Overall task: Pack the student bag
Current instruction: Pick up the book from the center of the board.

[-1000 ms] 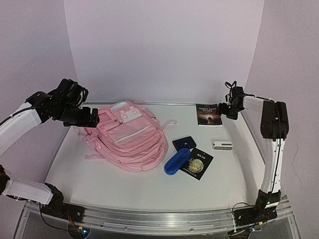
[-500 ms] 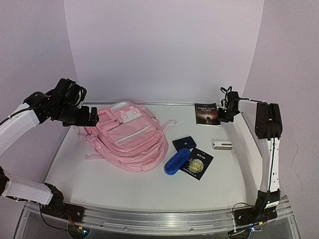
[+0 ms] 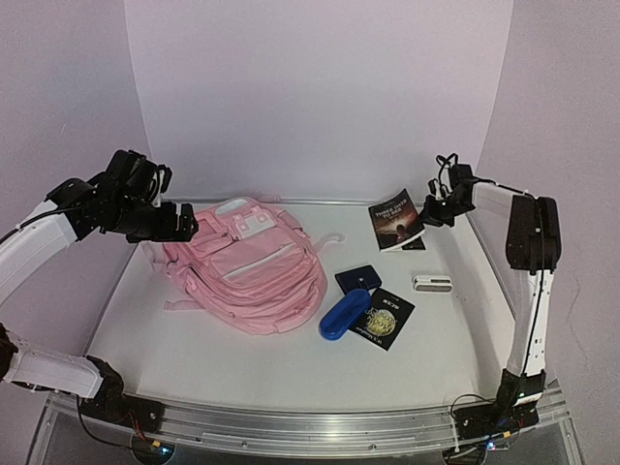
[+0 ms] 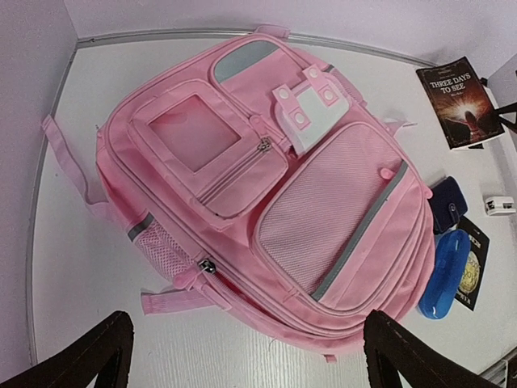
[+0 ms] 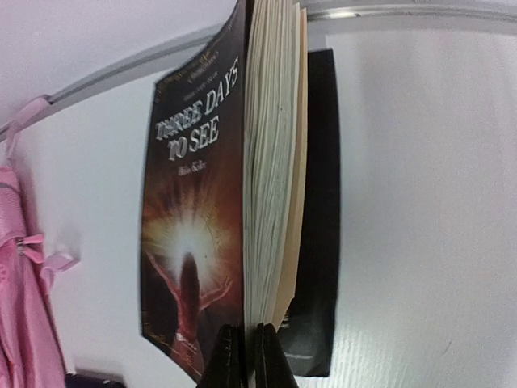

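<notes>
The student bag (image 3: pixel 254 266) is a large pink backpack lying flat at the table's left middle, front side up with its white patches showing (image 4: pixel 275 202). My left gripper (image 3: pixel 182 223) hovers over the bag's left edge, open and holding nothing (image 4: pixel 246 356). A dark paperback book (image 3: pixel 396 219) titled "Three Days to See" is at the back right. My right gripper (image 3: pixel 428 215) is shut on the book's right edge, pinching the front cover (image 5: pixel 190 226) between the fingertips (image 5: pixel 246 356). That edge is raised, the pages fan out, and the back cover rests on the table.
Right of the bag lie a blue glasses case (image 3: pixel 344 313), a dark blue wallet (image 3: pixel 357 279), a black booklet with a gold emblem (image 3: pixel 384 318) and a small white device (image 3: pixel 432 283). Walls close the table at back and sides.
My right gripper has shut on the book's edge and lifted it, so the book now tilts up off the table. The left arm has barely shifted.
</notes>
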Robot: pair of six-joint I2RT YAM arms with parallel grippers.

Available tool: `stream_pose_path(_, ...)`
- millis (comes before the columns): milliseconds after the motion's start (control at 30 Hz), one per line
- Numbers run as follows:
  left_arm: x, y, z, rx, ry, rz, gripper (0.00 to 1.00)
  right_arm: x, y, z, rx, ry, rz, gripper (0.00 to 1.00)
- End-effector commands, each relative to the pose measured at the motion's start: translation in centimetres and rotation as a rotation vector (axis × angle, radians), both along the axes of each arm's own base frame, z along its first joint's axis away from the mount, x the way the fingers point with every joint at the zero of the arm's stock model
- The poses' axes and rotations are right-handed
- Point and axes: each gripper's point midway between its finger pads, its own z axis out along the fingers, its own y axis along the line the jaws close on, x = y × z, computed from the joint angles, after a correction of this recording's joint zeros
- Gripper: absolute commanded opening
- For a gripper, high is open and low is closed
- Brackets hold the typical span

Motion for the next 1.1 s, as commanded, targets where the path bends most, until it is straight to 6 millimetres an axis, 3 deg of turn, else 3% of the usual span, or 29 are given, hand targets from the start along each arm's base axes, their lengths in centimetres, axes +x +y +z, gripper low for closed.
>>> stream_pose_path(0,0.8,-1.9,2.8,-0.073,-0.081,-0.073,1.00,-0.8,2.8,12.8,0.129,-0.222,0.108,0.00)
stream_pose_path(167,1.0,-3.9,4.1,-0.140,-0.112,-0.158,1.00,-3.1,4.9,18.0,0.246,-0.277,0.199,0.00)
stream_pose_path(267,1.1,-5.0,5.3,-0.162,-0.145,-0.222,1.00,-4.9,6.5,20.1,0.283,-0.297,0.264,0.00)
stream_pose_path(500,0.6,-8.3,8.3,-0.215,-0.192,-0.425,1.00,-11.3,11.8,24.3,0.372,-0.329,0.481,0.00)
stream_pose_path(667,0.0,-11.6,8.0,-0.219,-0.146,-0.585,1.00,-17.5,17.2,24.7,0.349,-0.325,0.658,0.00)
stream_pose_path(800,-1.2,-15.3,7.0,-0.201,-0.179,-0.734,1.00,-21.4,20.5,25.2,0.328,-0.338,0.767,0.00)
stream_pose_path(967,-1.1,-19.3,5.3,-0.104,-0.256,-0.865,1.00,-24.2,22.0,25.9,0.335,-0.348,0.843,0.00)
stream_pose_path(1067,-0.9,-20.7,5.4,-0.077,-0.311,-0.920,1.00,-26.4,22.9,26.2,0.335,-0.351,0.900,0.00)
